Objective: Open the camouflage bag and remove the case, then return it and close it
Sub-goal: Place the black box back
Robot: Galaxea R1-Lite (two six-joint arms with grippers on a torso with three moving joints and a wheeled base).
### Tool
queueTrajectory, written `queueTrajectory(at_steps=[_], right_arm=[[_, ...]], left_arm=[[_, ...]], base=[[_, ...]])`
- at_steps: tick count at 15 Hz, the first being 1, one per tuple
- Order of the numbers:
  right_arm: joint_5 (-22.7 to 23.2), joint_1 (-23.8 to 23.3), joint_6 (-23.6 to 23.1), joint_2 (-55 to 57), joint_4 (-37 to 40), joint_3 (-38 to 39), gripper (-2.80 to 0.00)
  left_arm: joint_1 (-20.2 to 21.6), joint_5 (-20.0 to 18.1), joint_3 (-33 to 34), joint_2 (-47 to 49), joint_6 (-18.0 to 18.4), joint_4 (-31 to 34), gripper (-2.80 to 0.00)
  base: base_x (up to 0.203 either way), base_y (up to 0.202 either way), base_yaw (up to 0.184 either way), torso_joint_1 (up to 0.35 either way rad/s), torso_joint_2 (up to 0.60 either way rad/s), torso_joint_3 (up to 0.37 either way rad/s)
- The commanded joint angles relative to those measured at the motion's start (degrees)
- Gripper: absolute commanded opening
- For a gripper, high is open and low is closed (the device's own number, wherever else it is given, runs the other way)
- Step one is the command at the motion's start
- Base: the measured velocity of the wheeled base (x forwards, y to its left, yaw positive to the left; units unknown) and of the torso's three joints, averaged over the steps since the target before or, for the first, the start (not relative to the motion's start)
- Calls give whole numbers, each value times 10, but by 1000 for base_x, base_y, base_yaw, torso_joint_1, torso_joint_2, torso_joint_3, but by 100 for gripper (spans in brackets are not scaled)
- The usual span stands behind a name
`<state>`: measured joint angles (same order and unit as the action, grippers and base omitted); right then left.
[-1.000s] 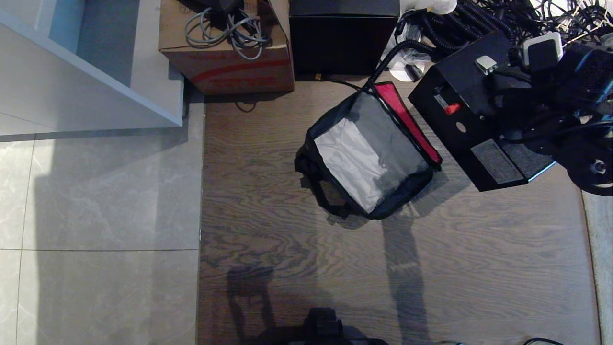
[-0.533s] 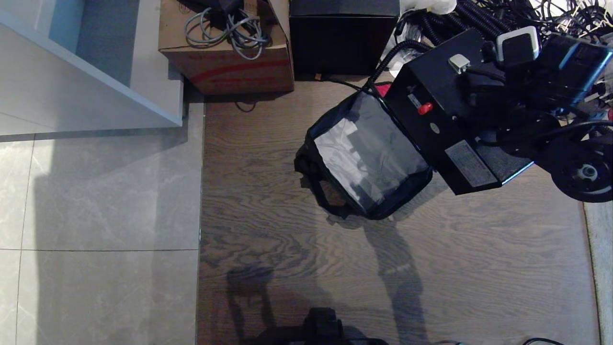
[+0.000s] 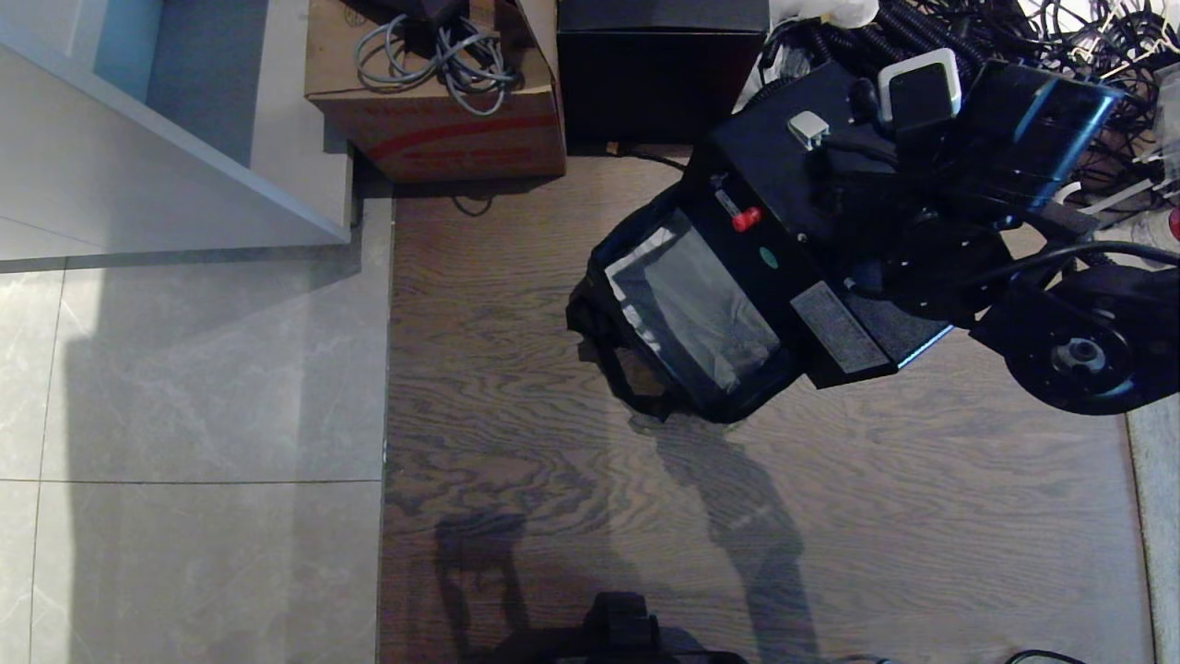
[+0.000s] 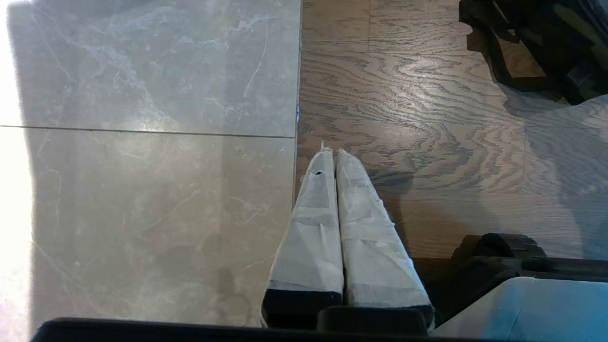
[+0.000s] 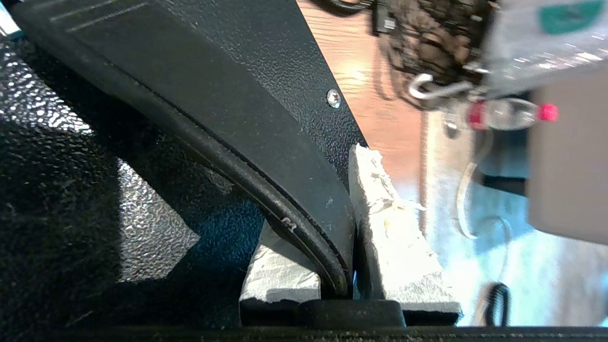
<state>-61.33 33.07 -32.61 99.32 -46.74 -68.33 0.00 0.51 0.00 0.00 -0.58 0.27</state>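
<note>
No text, label or number is legible anywhere.

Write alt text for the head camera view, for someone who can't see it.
The right gripper holds a black speckled hard case by its top handle, above the open boxy camouflage bag with grey lining on the wooden floor. Behind stand a brown cardboard box with cables and a plain black cube box.

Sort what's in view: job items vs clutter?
Job:
- open bag on the wooden floor
- black case, above the bag
- right pincer, clamped on the case's handle

Clutter:
- cardboard box
- black cube box
- cable heap
- left pincer, parked
</note>
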Motion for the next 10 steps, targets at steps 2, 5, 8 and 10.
queueTrajectory(at_steps=[2,5,8,10], right_arm=[[-4,29,-2,32,-2,-30,-280],[-16,50,-1,59,-3,-40,-280],[-20,50,2,60,-1,-33,-280],[-20,50,4,61,-2,-27,-280]], left_arm=[[0,0,0,0,0,0,-280],[0,0,0,0,0,0,-280],[0,0,0,0,0,0,-280],[0,0,0,-1,0,0,-280]], base=[[0,0,0,0,0,0],[0,0,0,0,0,0],[0,0,0,0,0,0],[0,0,0,0,0,0]])
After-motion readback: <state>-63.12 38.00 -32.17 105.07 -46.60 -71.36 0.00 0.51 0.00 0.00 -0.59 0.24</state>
